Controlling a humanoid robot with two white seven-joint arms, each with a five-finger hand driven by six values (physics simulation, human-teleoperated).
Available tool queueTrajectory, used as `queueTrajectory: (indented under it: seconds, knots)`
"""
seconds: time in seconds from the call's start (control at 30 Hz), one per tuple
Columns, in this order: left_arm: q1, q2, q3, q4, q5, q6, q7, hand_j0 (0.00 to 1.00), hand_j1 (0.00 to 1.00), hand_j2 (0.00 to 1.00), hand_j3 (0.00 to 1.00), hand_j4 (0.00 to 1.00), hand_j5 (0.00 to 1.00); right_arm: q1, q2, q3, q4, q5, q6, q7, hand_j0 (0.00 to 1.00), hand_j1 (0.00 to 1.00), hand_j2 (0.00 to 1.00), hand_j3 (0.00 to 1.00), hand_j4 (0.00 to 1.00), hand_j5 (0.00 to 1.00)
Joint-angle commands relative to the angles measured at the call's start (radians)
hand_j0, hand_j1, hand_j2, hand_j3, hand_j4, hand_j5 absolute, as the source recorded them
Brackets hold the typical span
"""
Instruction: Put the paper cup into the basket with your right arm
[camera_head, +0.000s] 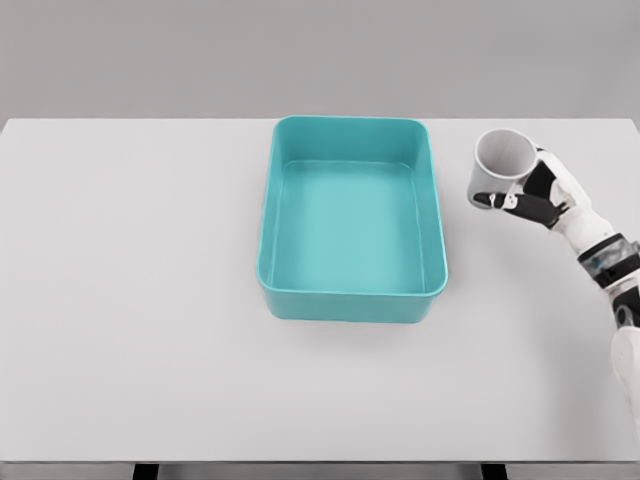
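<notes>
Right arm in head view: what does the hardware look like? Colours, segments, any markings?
Only the right arm shows. The right hand is a white five-finger shell with black joints and black palm patches. The forearm is white, with a grey band edged in teal and a black ring at the wrist, then a rounded white link toward the lower right edge. No cables or lettering visible.

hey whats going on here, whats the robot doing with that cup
The robot's right hand is wrapped around a paper cup, holding it to the right of a teal basket that sits in the middle of a white table. The cup's open mouth tips toward the camera. It is outside the basket, beside its right wall, and the basket has nothing in it. The left arm is not in view.
</notes>
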Motion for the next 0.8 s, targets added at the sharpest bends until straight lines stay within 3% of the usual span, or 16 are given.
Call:
queueTrajectory:
  seconds: [0.0, 0.3, 0.43, 0.53, 0.6, 0.77]
  knots:
    - [-0.002, 0.000, 0.000, 0.000, 0.000, 0.000, 0.000, 1.00, 1.00, 1.00, 1.00, 1.00, 1.00, 0.000, -0.008, -0.001, -0.041, -0.008, -0.001, 0.000, 0.55, 0.55, 0.55, 0.55, 0.55, 0.55]
    - [-0.002, 0.000, 0.000, 0.000, 0.000, 0.000, 0.000, 1.00, 1.00, 1.00, 1.00, 1.00, 1.00, 0.009, -0.015, 0.004, -0.173, 0.009, -0.001, 0.000, 0.55, 0.55, 0.55, 0.55, 0.55, 0.55]
    - [0.000, 0.000, 0.000, 0.000, 0.000, 0.000, 0.000, 1.00, 1.00, 1.00, 1.00, 1.00, 1.00, 0.008, -0.016, 0.010, -0.199, 0.012, -0.001, 0.000, 0.55, 0.55, 0.55, 0.55, 0.55, 0.55]
    - [0.000, 0.000, 0.001, 0.000, 0.000, 0.000, 0.000, 1.00, 1.00, 1.00, 1.00, 1.00, 1.00, -0.002, -0.015, 0.012, -0.205, 0.060, -0.002, 0.000, 0.55, 0.55, 0.55, 0.55, 0.55, 0.55]
    - [0.000, 0.000, 0.000, 0.000, 0.000, 0.001, 0.000, 1.00, 1.00, 1.00, 1.00, 1.00, 1.00, 0.000, -0.013, 0.012, -0.262, 0.099, -0.001, 0.000, 0.55, 0.55, 0.55, 0.55, 0.55, 0.55]
    - [0.000, 0.000, 0.000, 0.000, 0.000, 0.000, 0.000, 1.00, 1.00, 1.00, 1.00, 1.00, 1.00, 0.000, -0.010, 0.013, -0.311, 0.139, -0.001, 0.000, 0.55, 0.55, 0.55, 0.55, 0.55, 0.55]
